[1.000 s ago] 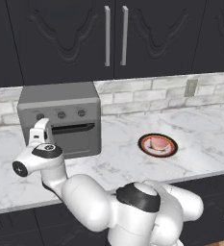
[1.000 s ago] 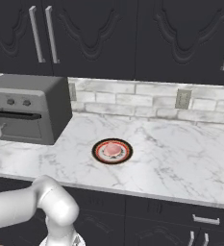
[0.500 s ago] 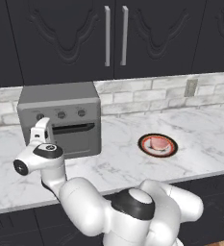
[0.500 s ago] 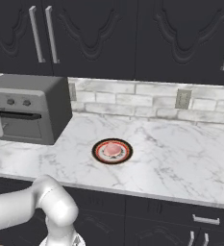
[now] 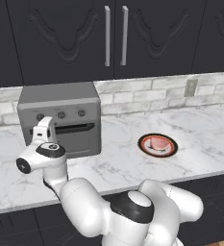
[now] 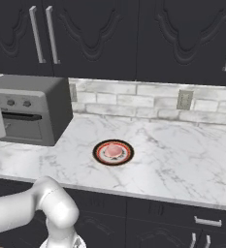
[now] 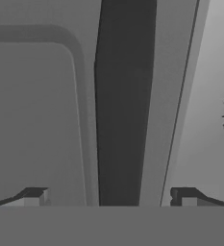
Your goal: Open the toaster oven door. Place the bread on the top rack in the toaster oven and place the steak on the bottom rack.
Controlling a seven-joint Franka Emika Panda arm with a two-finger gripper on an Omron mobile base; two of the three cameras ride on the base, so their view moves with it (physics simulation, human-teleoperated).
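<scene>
Though near, plate [image 5: 157, 144] unobstructing

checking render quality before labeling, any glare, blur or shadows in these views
Left base view: even flat light, no glare; toaster oven edges slightly soft. Right base view: sharp enough, faint shadow beside the plate. Hand view: close, grey, low contrast; black handle looks smooth, fingertips crisp.

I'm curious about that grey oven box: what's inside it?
That cannot be seen. The toaster oven has its toaster oven door shut, covering the inside. The open gripper faces the black handle.
</scene>
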